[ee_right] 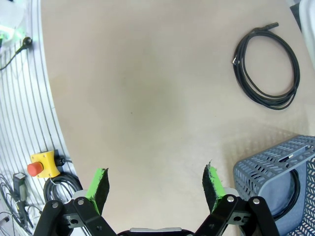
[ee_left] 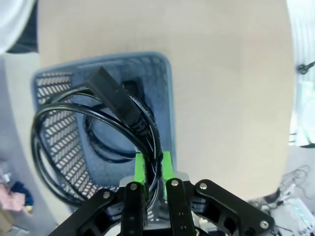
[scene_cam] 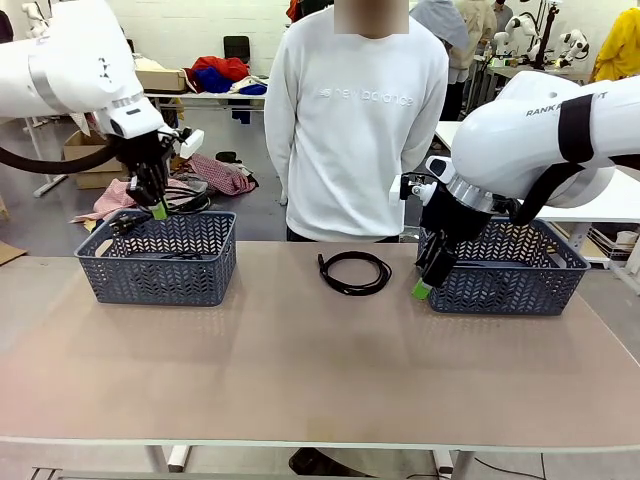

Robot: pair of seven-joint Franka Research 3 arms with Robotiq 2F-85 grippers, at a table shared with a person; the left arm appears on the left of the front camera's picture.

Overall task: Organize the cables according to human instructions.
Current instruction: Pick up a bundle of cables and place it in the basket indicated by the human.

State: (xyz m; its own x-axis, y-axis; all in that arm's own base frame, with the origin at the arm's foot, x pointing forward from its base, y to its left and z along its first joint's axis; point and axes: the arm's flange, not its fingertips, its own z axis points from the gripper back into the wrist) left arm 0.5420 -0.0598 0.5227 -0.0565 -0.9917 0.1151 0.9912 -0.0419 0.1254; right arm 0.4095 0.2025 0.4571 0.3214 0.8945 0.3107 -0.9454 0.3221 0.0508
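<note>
Cluttered workroom behind, clothes heaped on the floor. In front, a long tan table (scene_cam: 300, 370), and at its far edge a person (scene_cam: 355, 130) in a white sweatshirt, arms tucked behind the back.

On the table, two grey-blue lattice baskets: left basket (scene_cam: 160, 268) toward the robot's left, right basket (scene_cam: 530, 280) toward its right. Between them, near the far edge, a loose cable (scene_cam: 354, 272) lying flat in a coil, apart from both baskets.

Over the left basket, a held cable (ee_left: 115, 96) hanging as a wide loop, chunky plug jutting out ahead of the pads (hard to tell whether the loop's lowest part is touching anything inside). Beneath it, on the basket floor, another coiled cable (ee_left: 91, 140). Inside the right basket, a further cable (ee_right: 297, 189) curled against the wall.

Left fingers (scene_cam: 158, 210) above the left basket's far rim, pinched tight on the held cable, green pads on either side of the cord. Right fingers (scene_cam: 422, 290) spread wide with nothing between them, tips low beside the right basket's near left corner, close over the table.
</note>
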